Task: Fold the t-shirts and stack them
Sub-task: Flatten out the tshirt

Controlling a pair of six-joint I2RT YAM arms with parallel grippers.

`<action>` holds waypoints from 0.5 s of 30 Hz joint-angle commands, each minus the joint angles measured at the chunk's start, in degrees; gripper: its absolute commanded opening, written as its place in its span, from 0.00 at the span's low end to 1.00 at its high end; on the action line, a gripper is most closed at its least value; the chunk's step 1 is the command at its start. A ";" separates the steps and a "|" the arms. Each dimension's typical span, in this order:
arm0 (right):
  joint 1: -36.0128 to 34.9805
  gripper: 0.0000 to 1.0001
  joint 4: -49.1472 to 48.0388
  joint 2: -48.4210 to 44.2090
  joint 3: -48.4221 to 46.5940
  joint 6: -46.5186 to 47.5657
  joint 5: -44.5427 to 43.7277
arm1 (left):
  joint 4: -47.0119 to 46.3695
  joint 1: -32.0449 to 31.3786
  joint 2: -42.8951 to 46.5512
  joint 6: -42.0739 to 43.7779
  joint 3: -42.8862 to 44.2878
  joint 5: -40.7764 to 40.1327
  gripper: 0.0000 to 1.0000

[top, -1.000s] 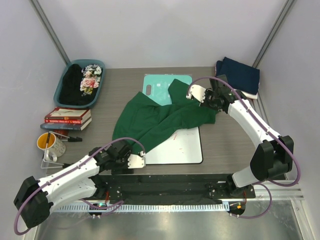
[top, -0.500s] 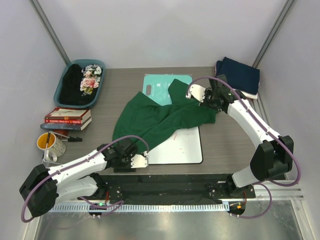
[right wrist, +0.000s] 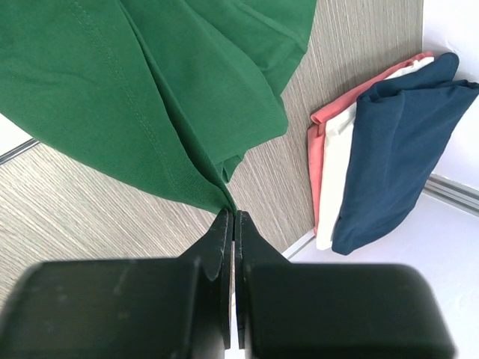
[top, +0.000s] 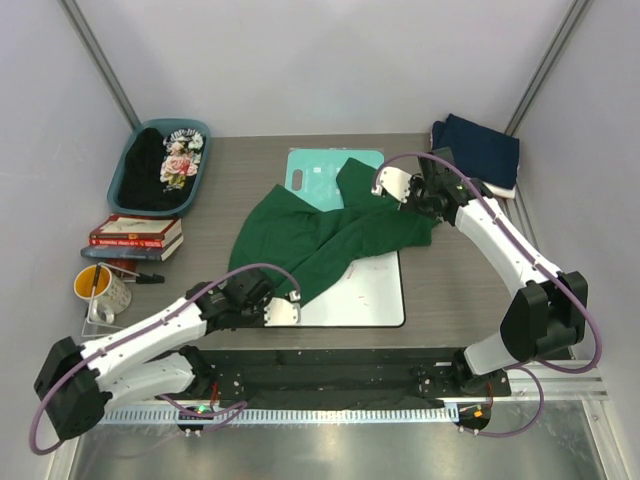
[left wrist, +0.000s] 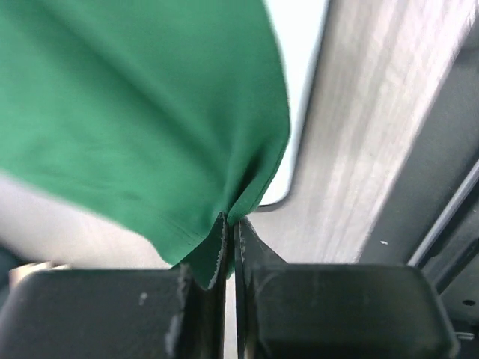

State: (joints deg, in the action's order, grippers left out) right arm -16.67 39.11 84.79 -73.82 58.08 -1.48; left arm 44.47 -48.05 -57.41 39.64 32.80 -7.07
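From above you see the dark green t-shirt [top: 320,235] lying crumpled across the tabletop [top: 220,215], covering part of the teal board [top: 312,170] and the whiteboard [top: 372,292]. Your left hand [top: 293,303] meets its near corner; your right hand [top: 427,218] is at its right edge. Folded t-shirts [top: 480,150] lie far right, and a black floral t-shirt [top: 180,160] fills the basket [top: 204,160] far left.

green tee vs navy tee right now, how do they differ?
Pose: the green t-shirt lies unfolded and rumpled over the whiteboard and teal board; the navy t-shirt is folded, topping a stack in the far right corner.
Contact: jaws of both arms are shut on the green t-shirt's edges; none hold the navy t-shirt.
Footprint: green spreads wider than navy.
Shared: both are plain cloth on the table.
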 commanded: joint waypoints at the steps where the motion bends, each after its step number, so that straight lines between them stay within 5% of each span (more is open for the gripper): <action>1: -0.30 0.01 -0.62 -1.65 -3.34 0.36 -1.60 | 3.34 -0.20 4.58 2.63 9.89 -1.53 0.00; 5: -0.30 0.01 -6.23 -2.26 -3.61 1.67 -8.43 | -1.83 0.94 5.55 9.82 14.66 -11.01 0.00; 8: 0.41 0.01 -13.78 -2.09 -4.84 2.56 -13.35 | -15.43 6.36 2.50 18.09 17.03 -14.10 0.00; 15: 1.29 0.01 -30.49 -4.81 -11.78 5.01 -19.17 | -32.66 19.92 -16.30 24.95 43.96 -16.13 0.00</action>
State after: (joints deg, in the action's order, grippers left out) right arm -15.88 23.46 84.79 -79.26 60.31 -14.48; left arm 28.67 -33.28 -67.29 57.49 62.72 -19.22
